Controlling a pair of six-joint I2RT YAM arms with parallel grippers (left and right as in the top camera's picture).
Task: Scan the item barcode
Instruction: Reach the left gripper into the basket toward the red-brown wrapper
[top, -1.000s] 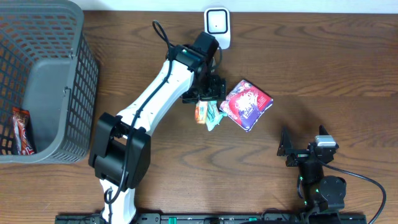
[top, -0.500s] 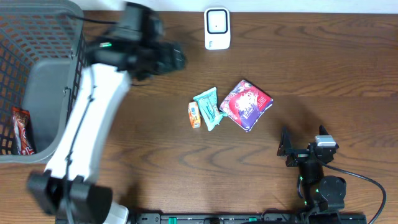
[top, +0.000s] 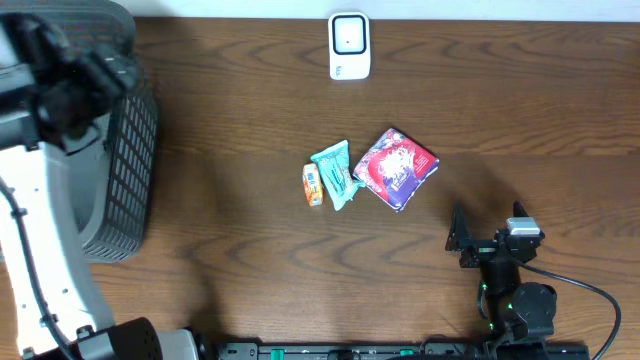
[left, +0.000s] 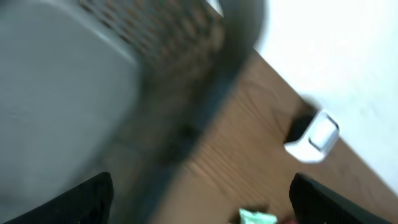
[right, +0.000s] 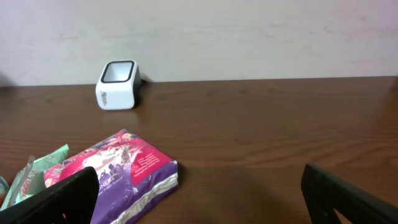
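Three items lie mid-table: a small orange packet (top: 313, 185), a teal packet (top: 335, 173) and a purple-pink pouch (top: 396, 168). The white barcode scanner (top: 349, 45) stands at the far edge. Blurred by motion, my left gripper (top: 115, 72) is at the far left above the grey basket (top: 130, 150). It is open, and nothing shows between its fingers in the left wrist view (left: 199, 202). There the basket rim (left: 211, 81), scanner (left: 313, 135) and teal packet (left: 256, 217) are blurred. My right gripper (top: 462, 240) rests open near the front right, empty, facing the pouch (right: 124, 171) and scanner (right: 117, 84).
The basket takes up the left end of the table, and my left arm hides much of it. A pale wall runs behind the table's far edge. The teal packet (right: 43, 165) lies left of the pouch in the right wrist view.
My left arm has swung from above the packets, near the scanner, far to the left over the basket. The three packets stay on the table. The right arm is still.
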